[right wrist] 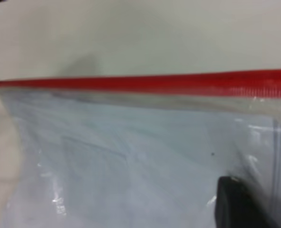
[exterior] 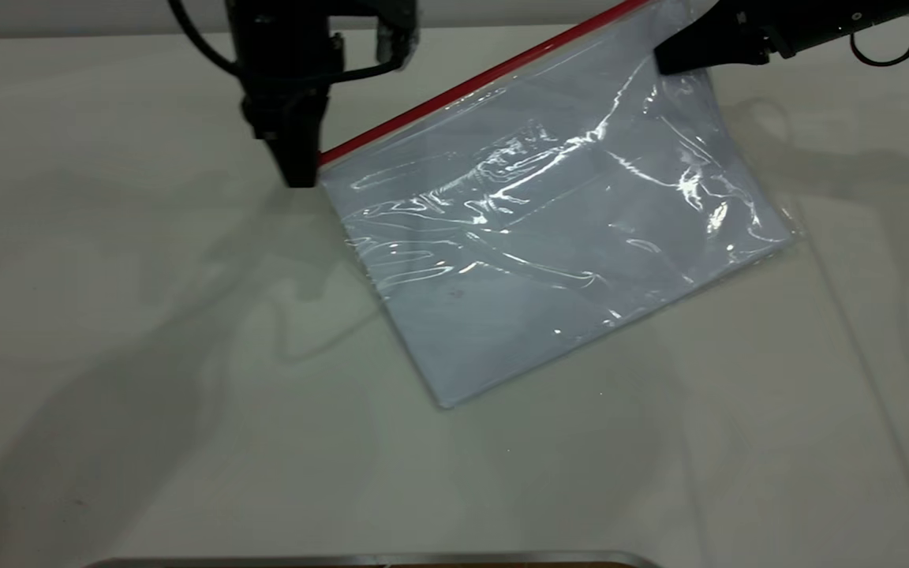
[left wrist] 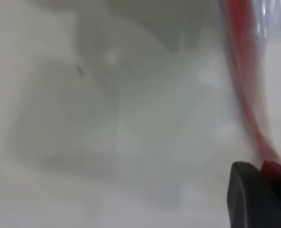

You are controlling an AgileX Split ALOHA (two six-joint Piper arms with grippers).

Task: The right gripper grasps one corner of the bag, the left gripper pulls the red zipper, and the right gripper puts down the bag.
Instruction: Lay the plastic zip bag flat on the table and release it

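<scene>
The bag [exterior: 549, 237] is a clear pouch with pale paper inside. Its far right side is raised off the table and its near edge rests on it. The red zipper [exterior: 486, 79] runs along the far edge. My left gripper [exterior: 301, 170] points down at the strip's left end, shut on the red zipper [left wrist: 245, 85]; red shows between its fingers [left wrist: 254, 194]. My right gripper [exterior: 663, 61] comes in from the upper right, opening on the bag by its far right corner. The right wrist view shows the strip [right wrist: 154, 83] above the bag [right wrist: 130, 161], with one finger [right wrist: 235, 204] lying on the plastic.
The white table [exterior: 147, 355] spreads to the left of the bag and in front of it. A metal edge [exterior: 375, 560] runs along the near border. A black cable [exterior: 884, 55] loops behind the right arm.
</scene>
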